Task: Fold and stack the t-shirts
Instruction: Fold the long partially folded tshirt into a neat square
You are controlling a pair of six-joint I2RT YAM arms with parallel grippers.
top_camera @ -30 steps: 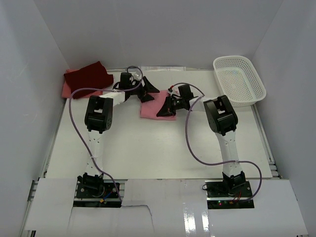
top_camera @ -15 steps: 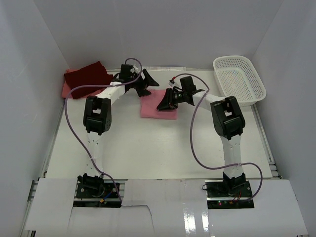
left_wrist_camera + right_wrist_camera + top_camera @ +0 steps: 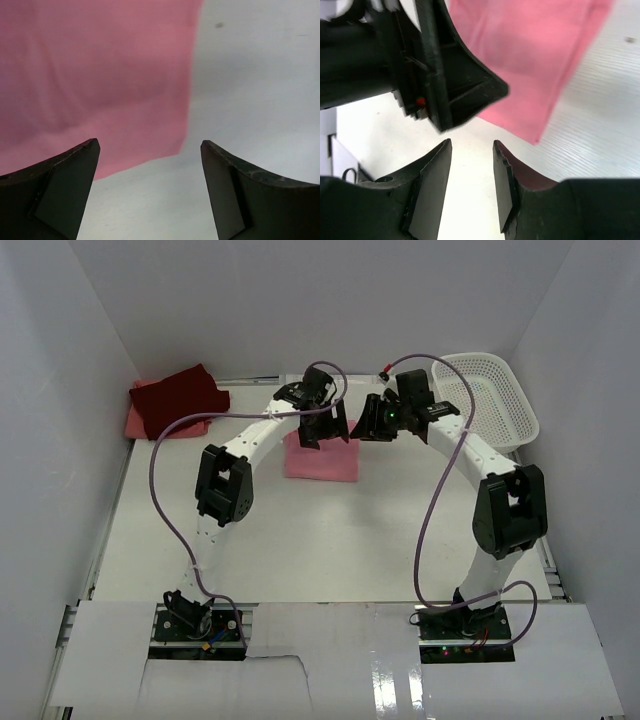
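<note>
A folded pink t-shirt (image 3: 322, 462) lies flat at the table's middle back. My left gripper (image 3: 324, 430) hovers over its far edge, open, with only bare table and the shirt's corner (image 3: 100, 75) below its fingertips (image 3: 150, 145). To the right my right gripper (image 3: 372, 426) hangs beside the shirt with its jaws apart and nothing between them (image 3: 472, 145); the right wrist view shows the pink shirt (image 3: 530, 65) and the left gripper's finger (image 3: 450, 75) ahead. A dark maroon t-shirt (image 3: 180, 395) rests on a salmon pink one (image 3: 140, 424) in the back left corner.
A white mesh basket (image 3: 500, 415) stands at the back right with nothing in it. White walls close in the table on the left, back and right. Purple cables loop above both arms.
The right arm has lifted off the pink t-shirt and swung toward the back. The right gripper, shut a second ago, has opened. The shirt lies released and flat.
</note>
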